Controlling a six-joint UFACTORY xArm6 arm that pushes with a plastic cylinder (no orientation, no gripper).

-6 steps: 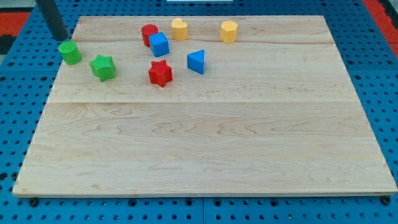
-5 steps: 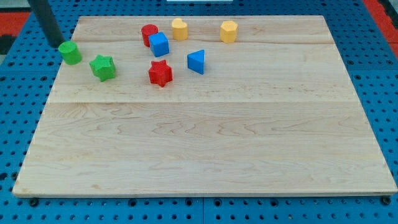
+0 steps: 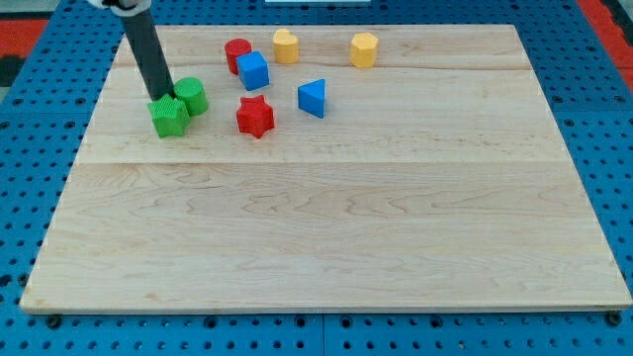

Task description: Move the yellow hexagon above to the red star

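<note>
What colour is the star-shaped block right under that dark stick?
Green. The green star sits at my tip, clearest in the camera view.

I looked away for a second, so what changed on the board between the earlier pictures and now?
My tip swept toward the view's right, pushing the green cylinder along until it sits beside the green star, which shifted slightly too. The red star, yellow hexagon and other blocks stayed put.

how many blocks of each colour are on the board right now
green: 2, a star and a cylinder
red: 2, a star and a block whose shape I cannot make out
blue: 2, a cube and a triangle
yellow: 2, a hexagon and a rounded block
total: 8
My tip sits at the green pair.
</note>
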